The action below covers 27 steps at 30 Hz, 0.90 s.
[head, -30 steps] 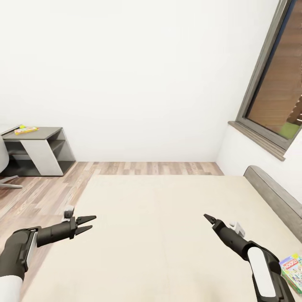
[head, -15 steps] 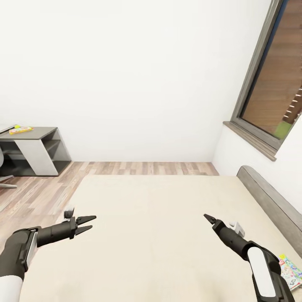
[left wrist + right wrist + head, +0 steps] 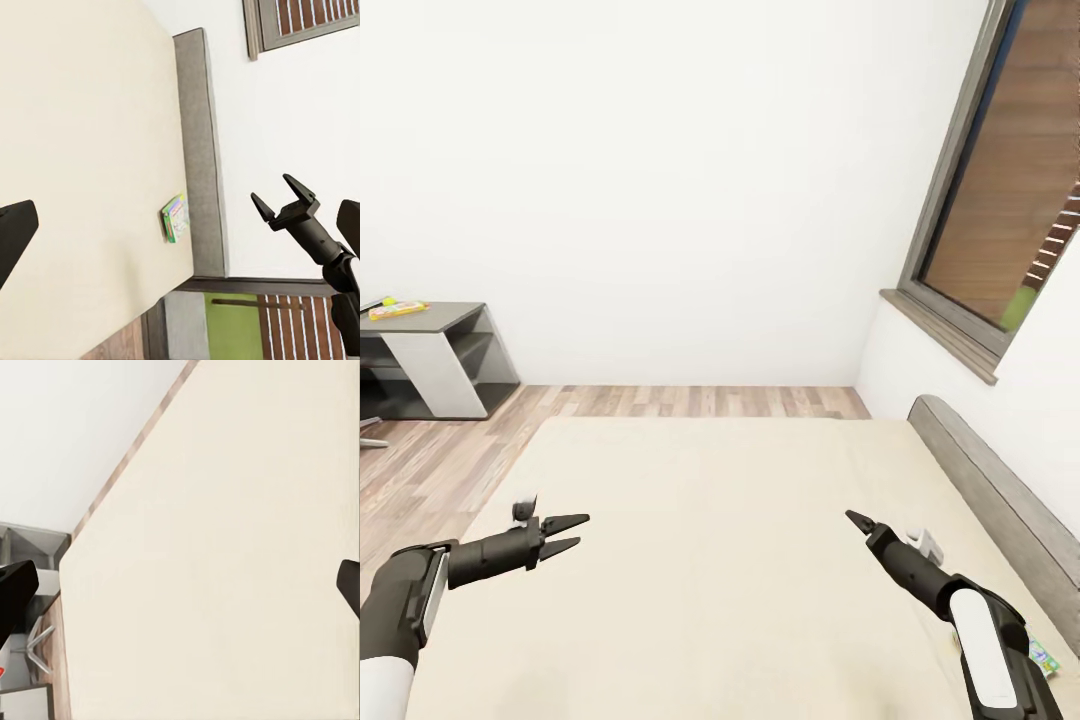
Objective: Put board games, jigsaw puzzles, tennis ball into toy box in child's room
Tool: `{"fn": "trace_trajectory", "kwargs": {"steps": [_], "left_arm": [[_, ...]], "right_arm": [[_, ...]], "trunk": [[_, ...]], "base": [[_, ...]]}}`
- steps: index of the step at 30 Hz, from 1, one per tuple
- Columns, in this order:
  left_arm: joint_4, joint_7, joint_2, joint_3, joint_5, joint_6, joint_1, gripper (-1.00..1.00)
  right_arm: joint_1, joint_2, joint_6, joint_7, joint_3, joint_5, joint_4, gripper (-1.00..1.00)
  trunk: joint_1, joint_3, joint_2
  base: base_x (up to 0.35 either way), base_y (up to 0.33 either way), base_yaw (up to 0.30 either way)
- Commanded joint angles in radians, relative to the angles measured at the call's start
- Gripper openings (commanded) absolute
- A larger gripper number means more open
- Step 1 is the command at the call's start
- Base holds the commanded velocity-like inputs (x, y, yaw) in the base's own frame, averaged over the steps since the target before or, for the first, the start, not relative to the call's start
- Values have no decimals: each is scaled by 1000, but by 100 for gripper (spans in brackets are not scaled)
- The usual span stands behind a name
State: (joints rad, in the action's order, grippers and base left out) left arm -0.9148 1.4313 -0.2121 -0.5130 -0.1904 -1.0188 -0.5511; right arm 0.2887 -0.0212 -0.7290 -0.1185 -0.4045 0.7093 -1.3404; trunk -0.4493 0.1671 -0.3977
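Observation:
The bed (image 3: pixel 730 540) with its cream mattress spreads out below both arms. One board game (image 3: pixel 175 218), a white-green box, lies flat on the mattress against the headboard (image 3: pixel 199 150); in the head view a sliver of it (image 3: pixel 1042 655) peeks out beside my right forearm. My left gripper (image 3: pixel 565 535) hovers open over the bed's left part, holding nothing. Over the right part, my right gripper (image 3: pixel 855 518) (image 3: pixel 283 196) is open and holds nothing. The table (image 3: pixel 430 345) stands far off at the left with a flat yellow thing (image 3: pixel 395 310) on top. The toy box is out of view.
A grey headboard (image 3: pixel 990 500) runs along the bed's right side under a dark-framed window (image 3: pixel 1000 200). Wood-plank floor (image 3: pixel 690 400) lies between the bed and the white back wall, and on the left toward the table. Chair legs (image 3: pixel 37 649) show near the table.
The camera has moved right: the table and window have slid left in the picture, and the board game has dropped mostly behind my right forearm. Both grippers keep their pose.

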Motion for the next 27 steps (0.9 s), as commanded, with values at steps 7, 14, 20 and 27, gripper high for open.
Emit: {"fn": "trace_trajectory", "kwargs": {"steps": [7,14,20,27], "left_arm": [[-1,9,0,-2,-11,-11,-1,100],[-1,9,0,-2,-10,-11,-1,100],[-1,9,0,-2,-11,-11,-1,100],[-1,9,2,-2,-11,-11,-1,100]], "right_arm": [[1,-1,-6,-7,-4,-4,0,100],[1,-1,-7,-7,-4,-4,0,100],[1,-1,-7,-7,-4,-4,0,100],[1,0,-7,-6,-4,-4,0,100]], "trunk": [[-1,2,-2],[-1,2,-2],[-1,2,-2],[-1,2,-2]], "base": [[0,-245,0],[0,-245,0],[0,-245,0],[0,-245,0]]}}
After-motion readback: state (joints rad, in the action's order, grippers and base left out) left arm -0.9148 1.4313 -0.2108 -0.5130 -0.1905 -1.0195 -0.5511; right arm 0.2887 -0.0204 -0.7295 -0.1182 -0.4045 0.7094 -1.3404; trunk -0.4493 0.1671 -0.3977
